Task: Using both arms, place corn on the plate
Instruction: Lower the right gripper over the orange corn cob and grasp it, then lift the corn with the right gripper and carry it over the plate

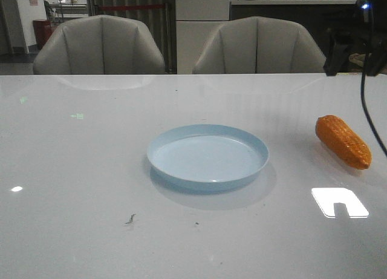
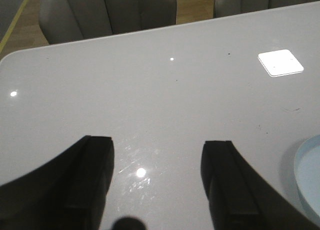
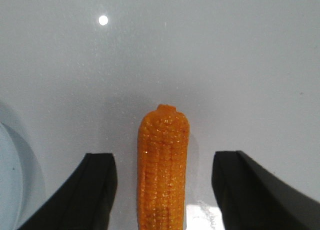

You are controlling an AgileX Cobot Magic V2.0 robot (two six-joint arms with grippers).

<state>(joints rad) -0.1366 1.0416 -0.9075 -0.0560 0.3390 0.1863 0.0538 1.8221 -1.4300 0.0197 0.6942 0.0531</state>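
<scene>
The orange corn (image 1: pixel 343 141) lies on the white table to the right of the pale blue plate (image 1: pixel 207 156), apart from it. In the right wrist view the corn (image 3: pixel 163 165) lies lengthwise between the fingers of my right gripper (image 3: pixel 165 154), which is open and hovers above it without touching. The plate's rim (image 3: pixel 6 180) shows at that view's edge. My left gripper (image 2: pixel 157 140) is open and empty over bare table, with the plate's rim (image 2: pixel 311 182) beside it. Only part of the right arm (image 1: pixel 341 49) and its thin black cable (image 1: pixel 366 103) show in the front view.
Two grey chairs (image 1: pixel 100 46) (image 1: pixel 260 46) stand behind the table's far edge. A small dark speck (image 1: pixel 130 219) lies on the table in front of the plate. A bright light reflection (image 1: pixel 339 202) sits near the corn.
</scene>
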